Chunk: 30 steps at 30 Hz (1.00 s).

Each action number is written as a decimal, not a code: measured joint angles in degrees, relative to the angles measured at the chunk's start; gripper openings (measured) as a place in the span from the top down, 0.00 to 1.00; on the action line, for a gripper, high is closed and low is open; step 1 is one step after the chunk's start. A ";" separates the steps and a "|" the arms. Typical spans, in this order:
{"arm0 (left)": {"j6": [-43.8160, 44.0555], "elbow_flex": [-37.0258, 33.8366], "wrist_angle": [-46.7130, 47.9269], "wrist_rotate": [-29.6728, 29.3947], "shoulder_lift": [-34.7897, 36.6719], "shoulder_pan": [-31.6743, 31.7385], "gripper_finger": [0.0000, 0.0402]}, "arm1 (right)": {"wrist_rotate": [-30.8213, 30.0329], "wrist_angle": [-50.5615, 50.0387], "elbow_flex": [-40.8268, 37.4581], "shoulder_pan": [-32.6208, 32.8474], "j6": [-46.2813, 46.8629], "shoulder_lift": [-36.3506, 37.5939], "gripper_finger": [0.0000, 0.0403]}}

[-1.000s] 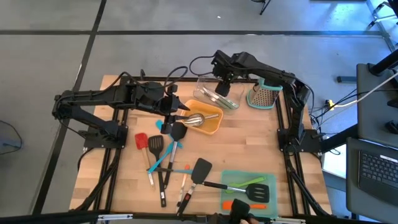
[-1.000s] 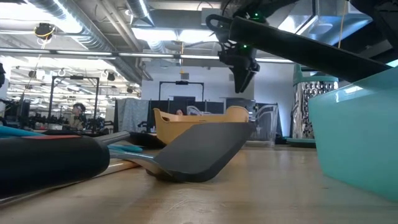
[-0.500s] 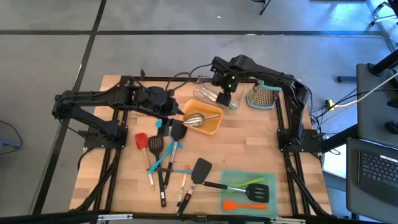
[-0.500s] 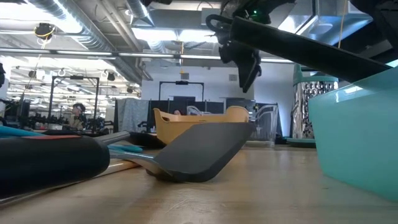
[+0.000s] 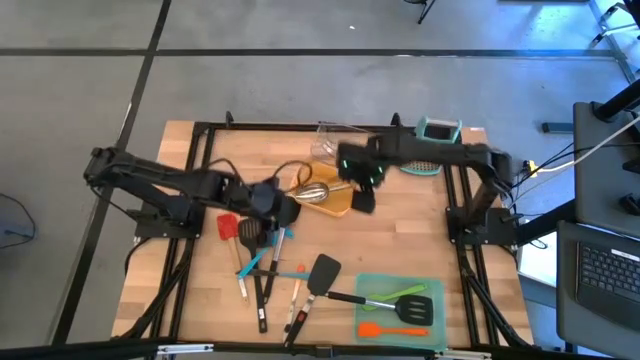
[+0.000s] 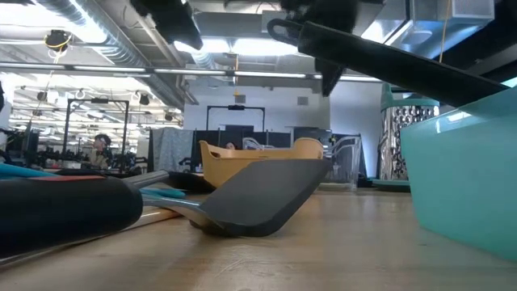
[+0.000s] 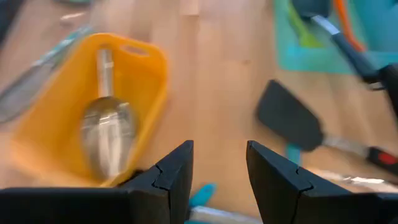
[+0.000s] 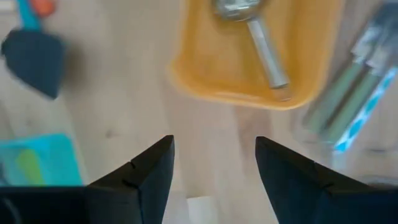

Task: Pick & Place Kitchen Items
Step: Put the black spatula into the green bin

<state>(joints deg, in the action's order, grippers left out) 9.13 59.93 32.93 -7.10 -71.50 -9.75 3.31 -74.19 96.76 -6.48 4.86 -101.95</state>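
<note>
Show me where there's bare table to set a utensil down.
Bare wood lies between the orange tray and the teal tray, toward the table's right edge. Crowded: the utensil pile below the left hand.

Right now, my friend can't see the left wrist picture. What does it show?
Two dark open fingers of the left gripper frame a wooden table. Beyond them an orange plastic tray holds a shiny steel scoop, and a black flat spatula lies on the wood near a teal-green tray.
</note>
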 joint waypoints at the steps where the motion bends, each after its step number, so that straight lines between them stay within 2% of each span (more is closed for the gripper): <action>1: 0.94 -1.44 -2.35 -0.33 0.08 -1.39 0.64 | -1.16 1.07 -1.84 2.40 1.03 1.50 0.44; 9: 3.45 -10.89 -29.14 -12.67 0.14 -12.21 0.64 | -9.79 22.00 -19.62 20.80 10.94 16.69 0.44; 15: -2.32 -17.22 -54.04 -14.29 -0.05 -16.35 0.64 | -16.62 39.74 -32.62 29.45 13.63 27.56 0.44; 20: -2.84 -19.82 -58.61 -15.03 -0.45 -16.84 0.64 | -25.10 48.35 -40.54 31.43 15.21 31.26 0.44; 25: -2.49 -22.01 -60.24 -18.06 -1.23 -16.54 0.64 | -33.72 49.36 -45.56 29.96 19.75 31.24 0.44; 27: -3.32 -22.09 -60.32 -19.36 -1.83 -16.37 0.64 | -35.17 50.41 -47.03 28.95 20.01 31.16 0.44; 30: -5.80 -22.09 -62.24 -20.54 -3.36 -16.20 0.64 | -33.21 52.93 -47.41 27.20 18.41 31.17 0.44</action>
<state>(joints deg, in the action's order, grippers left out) 3.33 37.85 -29.31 -27.64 -74.86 -25.95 -29.90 -21.25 49.34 20.72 23.28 -70.78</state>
